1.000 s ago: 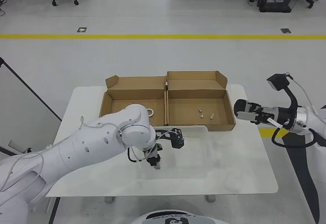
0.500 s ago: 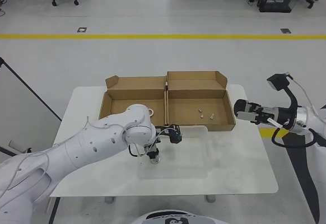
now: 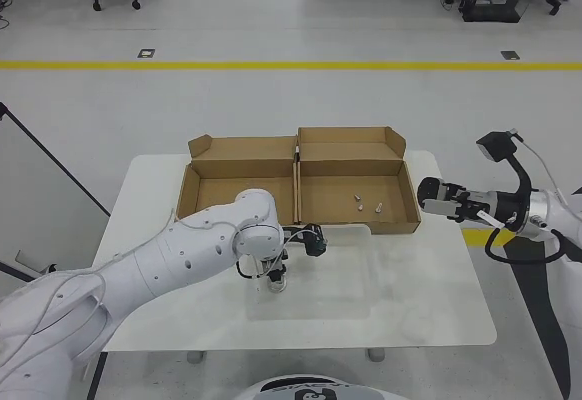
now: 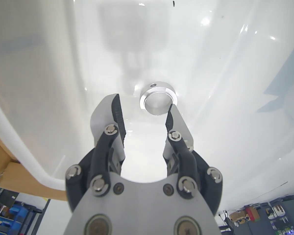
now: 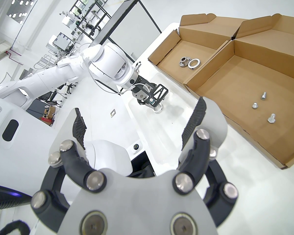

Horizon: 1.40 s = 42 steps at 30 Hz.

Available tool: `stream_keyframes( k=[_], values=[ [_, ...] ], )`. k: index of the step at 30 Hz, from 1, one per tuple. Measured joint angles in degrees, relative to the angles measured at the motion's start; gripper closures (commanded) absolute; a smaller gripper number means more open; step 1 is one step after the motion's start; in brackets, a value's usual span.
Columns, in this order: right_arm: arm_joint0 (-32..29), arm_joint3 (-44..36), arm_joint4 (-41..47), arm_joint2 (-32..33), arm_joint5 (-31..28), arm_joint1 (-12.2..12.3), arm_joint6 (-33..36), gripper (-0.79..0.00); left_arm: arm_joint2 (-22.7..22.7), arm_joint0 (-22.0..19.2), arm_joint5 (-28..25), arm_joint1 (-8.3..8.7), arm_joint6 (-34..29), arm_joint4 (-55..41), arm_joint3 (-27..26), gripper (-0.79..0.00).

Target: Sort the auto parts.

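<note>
A silver metal collar ring point(image 4: 158, 97) lies on the floor of the white tray point(image 3: 341, 290). My left gripper point(image 4: 144, 110) hangs open just above it, one fingertip at the ring's edge, the ring a little beyond the tips. The same gripper point(image 3: 276, 282) is over the tray's left part. My right gripper point(image 5: 139, 121) is open and holds nothing; it point(image 3: 431, 196) is off the table's right side. The left cardboard box point(image 5: 171, 47) holds a flanged hub point(image 5: 182, 62) and a ring point(image 5: 194, 63). The right box point(image 3: 356, 195) holds three bolts point(image 5: 263, 96).
The two open cardboard boxes stand side by side at the back of the white table point(image 3: 441, 290). The tray sits just in front of them. A black-framed panel point(image 3: 11, 180) stands left of the table.
My left gripper has shifted slightly down and back over the tray, toward the boxes. The right arm has not moved.
</note>
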Motion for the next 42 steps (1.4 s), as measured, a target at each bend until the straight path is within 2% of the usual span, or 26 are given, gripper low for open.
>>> stream_keyframes(
  k=[12, 28, 32, 34, 35, 36, 37, 42],
  values=[
    [0.00, 0.00, 0.00, 0.00, 0.00, 0.00, 0.00, -0.785, 0.52, 0.63, -0.23, -1.52, -1.08, 0.81, 2.81, -0.385],
    [0.00, 0.00, 0.00, 0.00, 0.00, 0.00, 0.00, -0.785, 0.57, 1.19, -1.17, -2.73, -0.89, 0.97, 5.17, -0.326],
    [0.00, 0.00, 0.00, 0.00, 0.00, 0.00, 0.00, -0.785, 0.69, 1.31, -1.23, -2.96, -0.83, 0.87, 5.65, -0.274],
    [0.00, 0.00, 0.00, 0.00, 0.00, 0.00, 0.00, -0.785, 0.82, 1.39, -1.29, -3.08, -0.77, 0.81, 5.93, -0.209],
    [0.00, 0.00, 0.00, 0.00, 0.00, 0.00, 0.00, -0.785, 0.86, 1.41, -1.31, -3.14, -0.75, 0.77, 6.06, -0.166],
    [0.00, 0.00, 0.00, 0.00, 0.00, 0.00, 0.00, -0.785, 0.92, 1.41, -1.33, -3.20, -0.73, 0.76, 6.15, -0.071],
    [0.00, 0.00, 0.00, 0.00, 0.00, 0.00, 0.00, -0.785, 1.00, 1.40, -1.35, -3.29, -0.71, 0.76, 6.26, -0.009],
    [0.00, 0.00, 0.00, 0.00, 0.00, 0.00, 0.00, -0.785, 1.29, 1.23, -1.28, -3.59, -0.78, 0.62, 6.66, 0.000]
  ],
)
